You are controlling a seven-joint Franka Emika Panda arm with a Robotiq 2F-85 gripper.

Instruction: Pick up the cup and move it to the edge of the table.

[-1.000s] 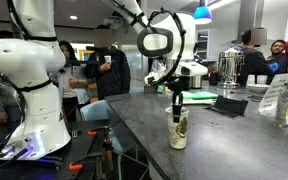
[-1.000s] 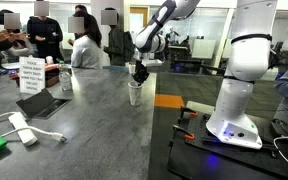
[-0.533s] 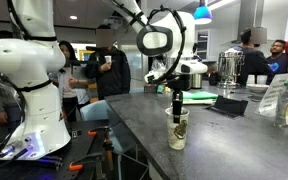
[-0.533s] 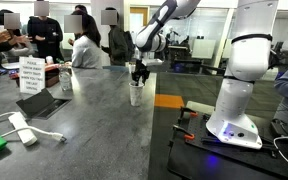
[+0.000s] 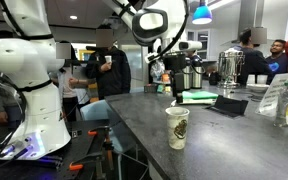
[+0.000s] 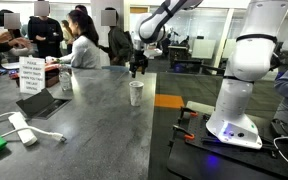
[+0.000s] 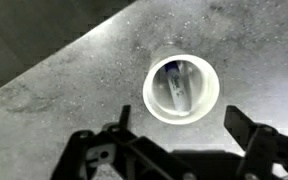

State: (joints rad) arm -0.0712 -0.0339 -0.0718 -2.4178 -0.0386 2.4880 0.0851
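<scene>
The off-white paper cup with a round dark logo stands upright and free on the dark grey table, close to its edge in both exterior views. My gripper hangs open well above the cup, touching nothing. In the wrist view I look straight down into the cup, which has a marker pen inside. The two fingers of my gripper stand wide apart below it in the picture, with the lower part of the cup's rim between their tips.
Steel coffee urns and a dark tablet sit further along the counter. A sign, a white power adapter and a dark flat device lie on the far side. The robot base stands beside the counter; people stand behind.
The gripper was shut on the marker pen in the cup; it has opened, let the pen go and risen clear above the cup. The cup stays standing in place.
</scene>
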